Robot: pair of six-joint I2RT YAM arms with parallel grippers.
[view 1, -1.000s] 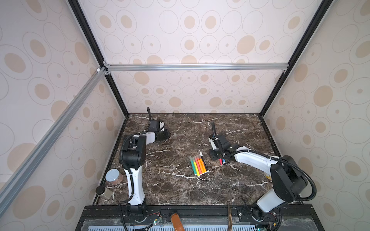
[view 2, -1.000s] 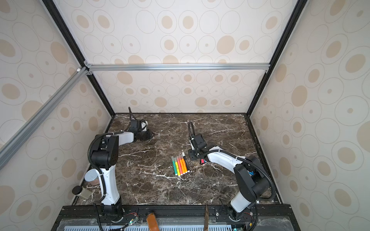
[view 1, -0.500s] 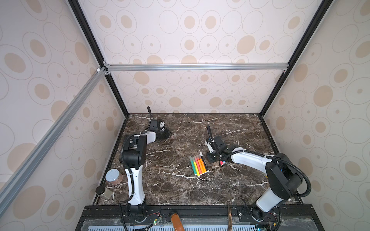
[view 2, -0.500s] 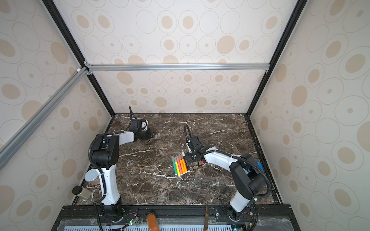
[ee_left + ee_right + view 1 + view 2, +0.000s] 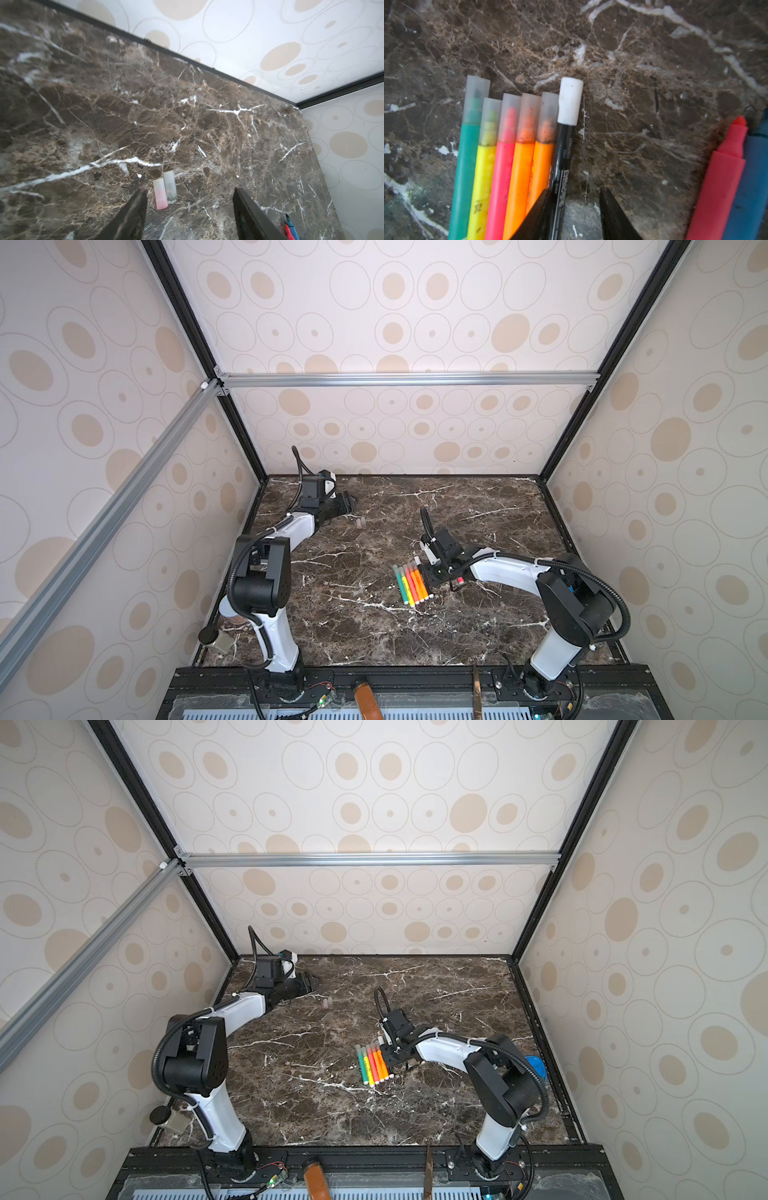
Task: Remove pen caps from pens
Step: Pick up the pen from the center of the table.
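Two loose pen caps lie side by side on the marble at the far left, one pink-tinted, one grey; both top views show them. My left gripper stands open just behind them, holding nothing. A row of capped pens, green, yellow, pink and two orange, lies mid-table. A black pen with a white cap ends the row. My right gripper is open astride the black pen, which rests against one finger.
An uncapped red pen and a blue pen lie together just right of the right gripper. A small jar stands at the front left corner. A blue round object sits behind the right arm. Walls close in three sides.
The left gripper has opened and a cap now lies free beside the other one. The right gripper has moved left, away from the red pen, onto the black pen.
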